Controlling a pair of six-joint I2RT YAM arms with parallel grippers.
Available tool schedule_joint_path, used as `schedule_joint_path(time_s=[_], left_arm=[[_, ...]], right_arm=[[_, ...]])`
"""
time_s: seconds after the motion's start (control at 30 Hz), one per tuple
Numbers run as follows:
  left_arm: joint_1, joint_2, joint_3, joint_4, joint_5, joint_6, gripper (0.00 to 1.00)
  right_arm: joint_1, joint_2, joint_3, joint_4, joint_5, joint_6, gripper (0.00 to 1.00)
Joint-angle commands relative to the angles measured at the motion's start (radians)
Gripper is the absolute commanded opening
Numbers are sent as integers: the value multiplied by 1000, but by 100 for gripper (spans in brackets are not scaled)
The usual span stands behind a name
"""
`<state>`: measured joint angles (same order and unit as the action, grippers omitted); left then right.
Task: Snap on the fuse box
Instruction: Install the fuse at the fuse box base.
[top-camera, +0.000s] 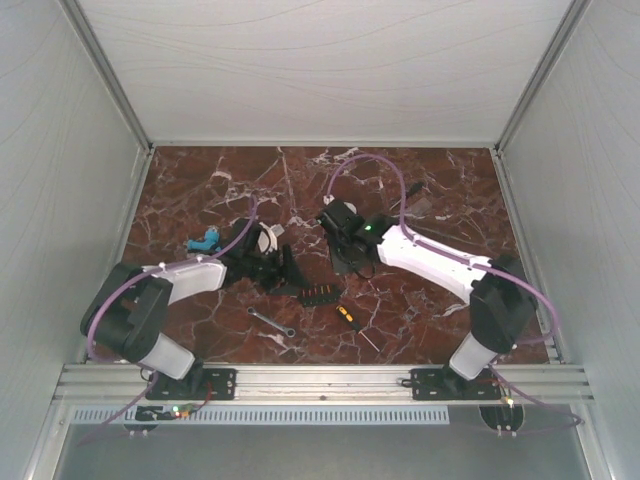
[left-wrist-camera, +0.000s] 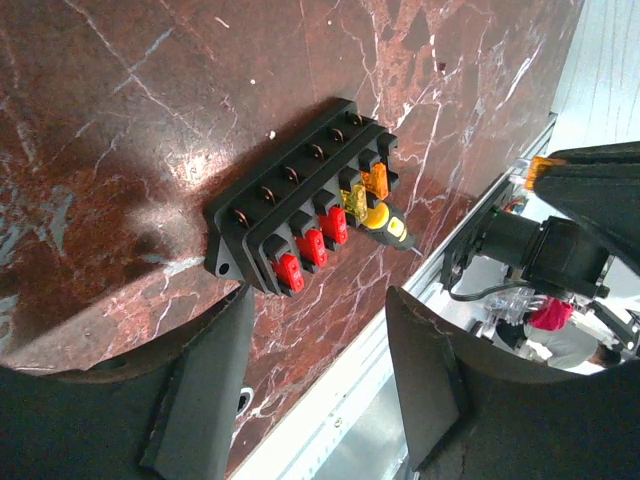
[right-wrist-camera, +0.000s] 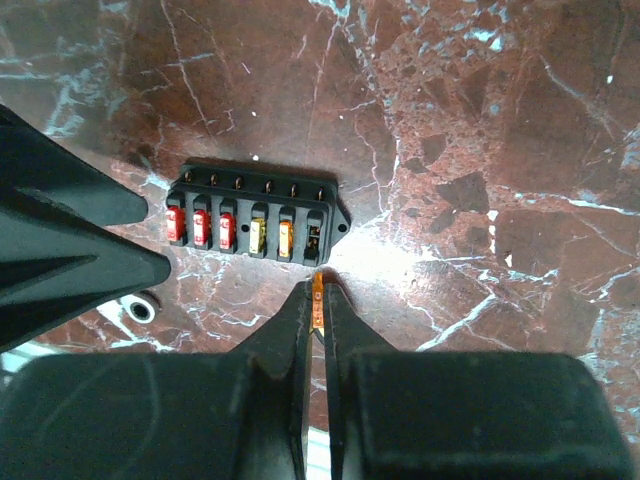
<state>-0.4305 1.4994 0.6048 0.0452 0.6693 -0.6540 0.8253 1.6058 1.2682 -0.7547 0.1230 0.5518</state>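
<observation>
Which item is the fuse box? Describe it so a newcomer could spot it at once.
On the red marble table, look near the front edge, midway between the two arms. The fuse box is the small black rectangular block lying there, just beyond the silver wrench and the yellow-and-black screwdriver. Only it carries a row of red, yellow and orange fuses.

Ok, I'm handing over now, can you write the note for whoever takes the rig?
Left hand: open, empty, hovering by the fuse box.
Right hand: shut on a small orange fuse, just short of the box.
Box: five fuses seated, end slot looks empty, no cover on.
Left to do: seat that fuse, then snap on the cover.
</observation>
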Motion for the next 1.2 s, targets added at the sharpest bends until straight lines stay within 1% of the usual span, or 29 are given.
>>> schedule_joint_path(time_s=[0.0,0.33,0.67,1.17], left_arm=[[6,32,35,46,43,-4,55],[6,81,10,133,101,-52,51],[6,128,-8,174,130,-85,41],[6,135,-8,160,121,-85,41]], right_arm=[[41,62,55,-94,105,73,0],[73,129,69,-77,120,92,0],[88,161,58,-34,106,112,0],[88,181,31,-23,143,124,0]])
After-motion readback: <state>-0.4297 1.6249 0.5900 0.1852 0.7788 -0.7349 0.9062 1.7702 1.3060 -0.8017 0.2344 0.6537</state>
